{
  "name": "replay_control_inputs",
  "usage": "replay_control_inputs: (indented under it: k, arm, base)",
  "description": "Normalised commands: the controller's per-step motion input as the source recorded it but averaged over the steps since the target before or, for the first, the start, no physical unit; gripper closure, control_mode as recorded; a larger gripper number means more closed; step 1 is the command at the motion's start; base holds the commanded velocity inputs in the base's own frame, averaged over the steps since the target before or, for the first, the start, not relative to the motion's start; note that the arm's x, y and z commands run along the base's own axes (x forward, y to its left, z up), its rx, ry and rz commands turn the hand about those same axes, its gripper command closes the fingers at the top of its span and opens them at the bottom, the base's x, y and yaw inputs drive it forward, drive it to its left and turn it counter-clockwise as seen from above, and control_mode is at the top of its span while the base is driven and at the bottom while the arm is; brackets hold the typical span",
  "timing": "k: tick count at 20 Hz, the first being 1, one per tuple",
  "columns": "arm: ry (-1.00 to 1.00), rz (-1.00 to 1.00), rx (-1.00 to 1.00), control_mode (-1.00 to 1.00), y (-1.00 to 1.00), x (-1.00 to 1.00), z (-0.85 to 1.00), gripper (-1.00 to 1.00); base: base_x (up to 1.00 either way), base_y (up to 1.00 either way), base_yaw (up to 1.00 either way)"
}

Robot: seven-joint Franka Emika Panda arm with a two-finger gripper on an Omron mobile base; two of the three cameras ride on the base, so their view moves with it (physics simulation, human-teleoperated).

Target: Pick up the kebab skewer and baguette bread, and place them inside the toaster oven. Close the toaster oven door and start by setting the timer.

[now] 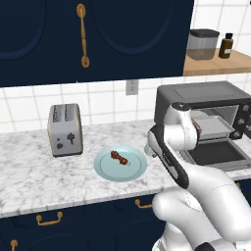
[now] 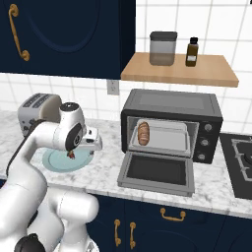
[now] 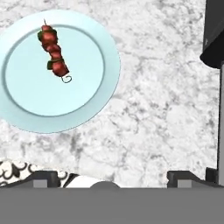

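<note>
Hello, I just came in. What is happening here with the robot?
The robot is loading the toaster oven. The bread already lies on the tray inside, and the oven door hangs open. The skewer is on the blue plate on the counter. The gripper is open and empty, above the counter beside the plate, so the skewer is probably next. Closing the door and the timer are not yet done.

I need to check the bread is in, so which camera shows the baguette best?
The right base view: the baguette bread lies plainly on the tray inside the open toaster oven. In the left base view the arm blocks that spot.
</note>
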Motion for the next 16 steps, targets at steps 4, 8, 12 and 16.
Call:
replay_control_inputs:
  k: [4,8,12,16]
  arm:
    - [0.03,0.12,0.00,-1.00,1.00,0.60,-0.24,-1.00]
    - [0.05,0.10,0.00,-1.00,0.83,0.70,-0.37,-1.00]
    - [0.12,0.07,0.00,-1.00,0.19,0.50,-0.37,-1.00]
    - [0.02,0.01,0.00,-1.00,0.04,0.20,-0.19,-1.00]
  base:
    - [0.00,0.00,0.00]
    - [0.00,0.00,0.00]
    - [0.00,0.00,0.00]
    - [0.00,0.00,0.00]
